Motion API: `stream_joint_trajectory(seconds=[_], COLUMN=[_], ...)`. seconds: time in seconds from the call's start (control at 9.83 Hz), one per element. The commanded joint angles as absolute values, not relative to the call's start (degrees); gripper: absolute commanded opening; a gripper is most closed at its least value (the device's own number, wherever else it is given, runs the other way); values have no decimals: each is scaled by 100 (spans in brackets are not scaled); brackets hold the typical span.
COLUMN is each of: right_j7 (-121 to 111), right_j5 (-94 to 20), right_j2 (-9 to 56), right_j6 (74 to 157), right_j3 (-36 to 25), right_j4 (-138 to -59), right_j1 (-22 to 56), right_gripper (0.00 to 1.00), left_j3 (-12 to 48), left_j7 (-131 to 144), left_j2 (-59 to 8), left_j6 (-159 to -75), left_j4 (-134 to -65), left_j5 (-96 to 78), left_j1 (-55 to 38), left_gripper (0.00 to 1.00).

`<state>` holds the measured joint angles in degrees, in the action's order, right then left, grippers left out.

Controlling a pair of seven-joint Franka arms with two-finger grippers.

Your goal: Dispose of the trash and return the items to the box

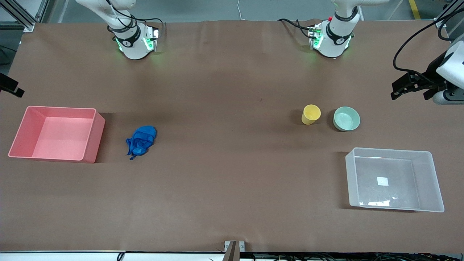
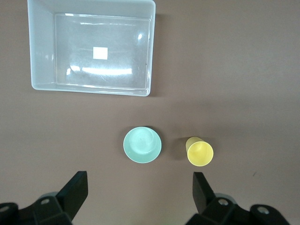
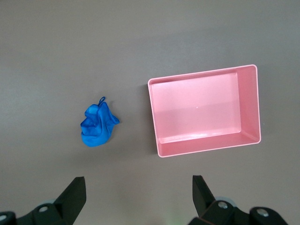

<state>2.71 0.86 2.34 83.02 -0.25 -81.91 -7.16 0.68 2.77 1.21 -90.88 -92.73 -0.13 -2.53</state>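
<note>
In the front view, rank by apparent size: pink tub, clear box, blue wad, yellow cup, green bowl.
1. Clear box, slightly larger than
2. Pink tub
3. Blue wad
4. Green bowl
5. Yellow cup

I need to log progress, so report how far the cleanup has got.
Nothing looks done yet. The blue wad lies on the table beside the pink tub, which holds nothing. The yellow cup and mint-green bowl stand outside the clear tub. Nothing is in hand: the left gripper and right gripper are open, high over those things. All three moves remain.
</note>
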Motion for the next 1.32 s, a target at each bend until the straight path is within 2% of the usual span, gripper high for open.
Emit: stream_joint_trajectory(seconds=[0.0,0.1,0.2,0.41,0.61,0.92,1.02,1.12,1.22], right_j7=[316,377,508,1270,1590,1582,1582,1582,1591], right_j5=[35,35,35,44,105,419,596,598,598], right_j2=[491,736,756,756,1044,1861,1968,2160,2310], right_j6=[8455,8647,9266,10794,12525,14014,14532,14955,15046], right_j3=[0,26,87,498,659,650,642,633,633], right_j4=[-8314,-8428,-8968,-10329,-11526,-12215,-12478,-12611,-12595], right_j1=[-345,-221,-115,-44,166,264,185,176,184], right_gripper=[100,100,100,100,100,100,100,100,100], left_j3=[-131,-219,-333,-492,-492,-501,-501,-501,-501], left_j7=[202,46,-17,-184,-272,-395,-413,-587,-702], left_j2=[193,211,333,457,396,-339,-673,-912,-1045], left_j6=[-9394,-9735,-10304,-11544,-12240,-13924,-14279,-14343,-14352], left_j4=[-9956,-10367,-10928,-12281,-13179,-14069,-14158,-14159,-14159], left_j5=[97,97,97,97,97,97,97,97,97], left_j1=[-237,-237,-229,-229,-159,-132,-132,-132,-88], left_gripper=[98,98,98,98,98,98,97,95,93])
